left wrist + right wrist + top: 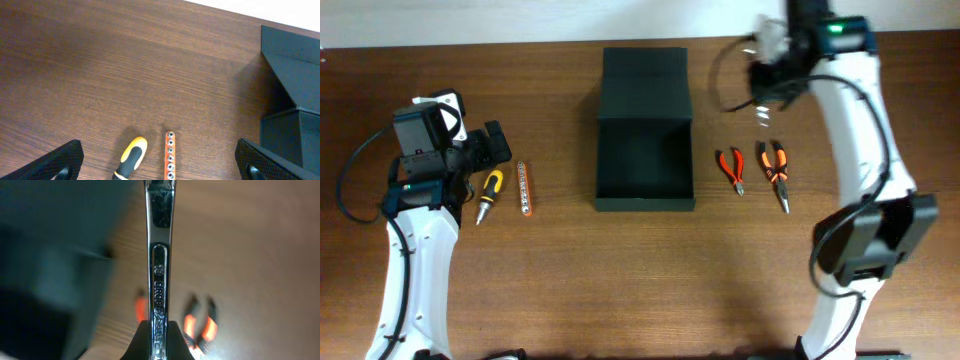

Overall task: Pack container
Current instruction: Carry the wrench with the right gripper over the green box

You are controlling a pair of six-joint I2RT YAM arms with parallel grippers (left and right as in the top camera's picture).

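Your brown wooden table [620, 285] carries a yellow-and-black screwdriver [490, 190] and an orange bit strip [524, 188] just beside the left claw [493, 146]. The open black container [645, 203] sits between both claws. Red pliers [732, 170] and longer orange pliers [777, 174] lie beneath the right claw [767, 92].

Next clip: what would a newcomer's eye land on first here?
The open black container sits mid-table, its lid folded back. The right claw is shut on a chrome wrench near two orange-handled pliers. The left claw hangs open over a yellow-handled screwdriver.
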